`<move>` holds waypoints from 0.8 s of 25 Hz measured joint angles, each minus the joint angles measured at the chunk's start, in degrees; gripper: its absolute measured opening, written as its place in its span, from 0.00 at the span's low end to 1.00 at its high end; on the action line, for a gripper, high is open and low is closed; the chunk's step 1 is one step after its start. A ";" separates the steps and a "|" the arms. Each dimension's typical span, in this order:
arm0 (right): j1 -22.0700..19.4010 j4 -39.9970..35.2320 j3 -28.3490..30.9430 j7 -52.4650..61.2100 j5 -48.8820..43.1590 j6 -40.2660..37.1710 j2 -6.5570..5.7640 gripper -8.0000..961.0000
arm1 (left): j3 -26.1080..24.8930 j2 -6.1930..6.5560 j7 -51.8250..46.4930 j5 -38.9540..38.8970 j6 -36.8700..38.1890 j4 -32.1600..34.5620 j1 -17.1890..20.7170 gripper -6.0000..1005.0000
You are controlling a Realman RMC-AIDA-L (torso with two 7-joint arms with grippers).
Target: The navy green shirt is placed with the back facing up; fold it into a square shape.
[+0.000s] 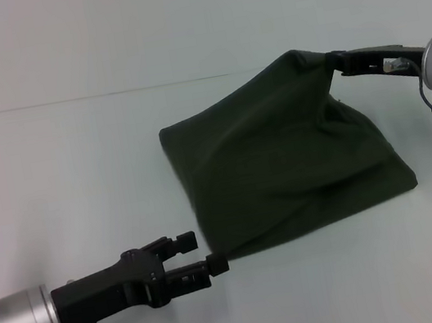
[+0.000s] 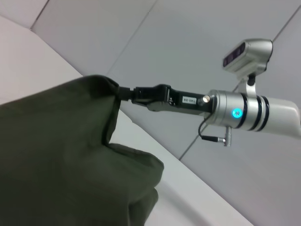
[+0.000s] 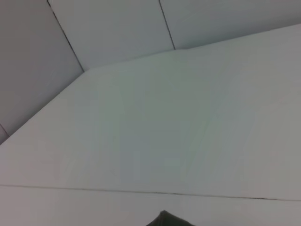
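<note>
One gripper clamps the shirt (image 1: 282,159) on the desk (image 1: 76,168): left gripper (image 1: 217,265) is open by its near corner, right gripper (image 1: 334,61) lifts the far corner, the cloth draping from it.

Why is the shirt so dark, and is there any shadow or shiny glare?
Head view: the navy green shirt looks almost black, its folds faint, on a pale table; soft even light, no glare. Left wrist view: greener, creases clearer. Right wrist view: only a corner shows.
</note>
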 joint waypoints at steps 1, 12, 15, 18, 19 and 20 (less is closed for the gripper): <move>0.00 0.00 0.25 0.01 0.01 0.03 -0.04 0.04 | 0.00 -0.02 0.00 0.13 0.13 0.00 0.00 0.93; 0.92 0.50 2.96 0.18 0.04 2.18 -0.10 0.04 | 1.51 -0.01 0.01 1.10 0.98 -0.01 -0.01 0.93; 1.42 2.22 2.68 0.19 0.01 3.93 -0.09 0.04 | 1.51 -0.01 0.00 1.82 1.01 0.02 0.00 0.93; 1.60 3.78 2.98 0.20 0.01 5.26 -0.07 0.04 | 1.51 -0.01 -0.03 1.89 1.03 0.10 -0.01 0.93; 1.60 4.24 3.08 0.20 0.01 5.62 -0.08 0.05 | 1.50 -0.01 -0.05 1.90 1.02 0.10 0.00 0.93; 1.55 4.58 3.17 0.20 0.01 5.81 -0.08 0.06 | 1.50 -0.01 -0.05 1.91 1.02 0.12 -0.01 0.93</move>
